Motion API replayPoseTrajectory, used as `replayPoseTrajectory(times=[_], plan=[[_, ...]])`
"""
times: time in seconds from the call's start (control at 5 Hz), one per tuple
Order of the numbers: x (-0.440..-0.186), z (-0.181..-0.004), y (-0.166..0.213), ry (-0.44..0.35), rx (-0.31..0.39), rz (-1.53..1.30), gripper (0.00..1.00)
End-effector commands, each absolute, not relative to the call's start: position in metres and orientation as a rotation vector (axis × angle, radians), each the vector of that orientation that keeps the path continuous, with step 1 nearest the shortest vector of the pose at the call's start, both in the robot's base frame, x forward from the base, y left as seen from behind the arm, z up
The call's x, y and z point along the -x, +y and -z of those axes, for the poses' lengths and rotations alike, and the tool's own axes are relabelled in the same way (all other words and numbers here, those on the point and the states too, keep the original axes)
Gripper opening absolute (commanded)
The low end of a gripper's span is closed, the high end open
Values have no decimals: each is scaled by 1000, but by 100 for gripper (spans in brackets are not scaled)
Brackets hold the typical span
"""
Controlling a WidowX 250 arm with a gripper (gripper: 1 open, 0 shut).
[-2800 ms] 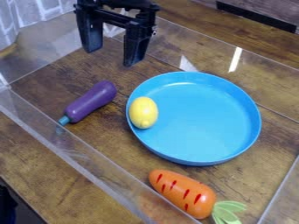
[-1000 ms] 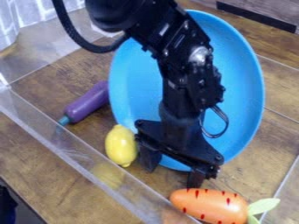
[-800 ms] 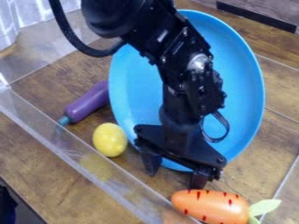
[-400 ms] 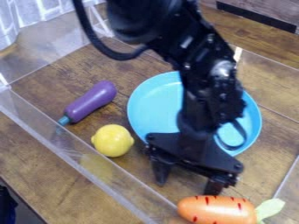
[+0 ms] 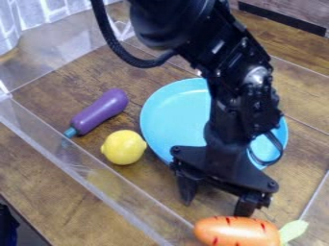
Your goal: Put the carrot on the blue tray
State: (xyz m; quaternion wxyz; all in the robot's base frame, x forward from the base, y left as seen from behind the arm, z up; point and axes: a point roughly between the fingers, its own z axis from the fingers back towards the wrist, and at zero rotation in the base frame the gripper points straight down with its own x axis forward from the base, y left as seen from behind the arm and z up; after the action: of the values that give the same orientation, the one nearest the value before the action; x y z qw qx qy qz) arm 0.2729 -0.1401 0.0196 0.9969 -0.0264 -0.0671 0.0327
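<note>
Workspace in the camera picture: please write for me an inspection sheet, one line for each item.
Surface: brown wooden table, plank lines visible.
Carrot: at the near edge of the picture, off the tray, red marks, green top.
Blue tray: partly hidden behind the arm.
Clutter: purple eggplant and yellow lemon, both on the table.
Gripper: open, beside the carrot, holding nothing.
Cables: black cable looping beside the arm.
Surroundings: clear plastic wall along the left side.

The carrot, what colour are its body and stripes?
Orange with red stripes; the camera view shows the carrot.
</note>
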Motion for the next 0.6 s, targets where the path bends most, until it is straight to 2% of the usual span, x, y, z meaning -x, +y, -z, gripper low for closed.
replayPoseTrajectory(times=[0.0, 0.4], plan=[[-288, -27, -132, -171, 67, -56, 100], [-297, -23, -137, -175, 91, -26, 100]])
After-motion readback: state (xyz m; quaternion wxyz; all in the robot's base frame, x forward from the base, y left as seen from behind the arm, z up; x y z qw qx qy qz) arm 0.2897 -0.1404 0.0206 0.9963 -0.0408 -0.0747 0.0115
